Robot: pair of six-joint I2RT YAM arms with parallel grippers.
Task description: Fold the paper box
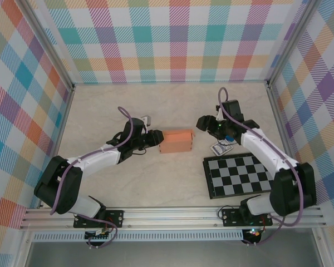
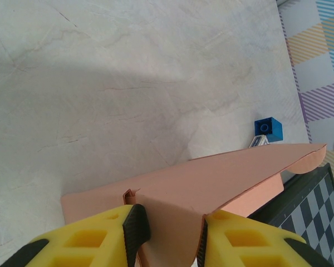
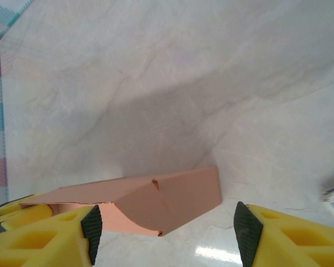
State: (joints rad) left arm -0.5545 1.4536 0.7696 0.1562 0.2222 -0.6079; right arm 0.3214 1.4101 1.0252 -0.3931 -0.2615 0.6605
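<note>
Salmon-orange card box point(image 1: 177, 141): on tabletop, left of black-and-white checkered board point(image 1: 237, 174); looks mostly formed
Left gripper point(image 2: 170, 228): pinching box end
Right gripper point(image 3: 168, 228): spread, just off box
Remaining: likely end flaps

I have the paper box point(image 1: 177, 141) lying on the bench point(image 1: 128, 105) near its middle, between the two arms. The left gripper point(image 1: 155, 139) is at the box's left end, touching it; the right gripper point(image 1: 202, 123) is just beside its right end. The checkered board point(image 1: 236, 175) lies right of the box, nearer the arm bases, with a small block point(image 2: 268, 129) just behind it.
</note>
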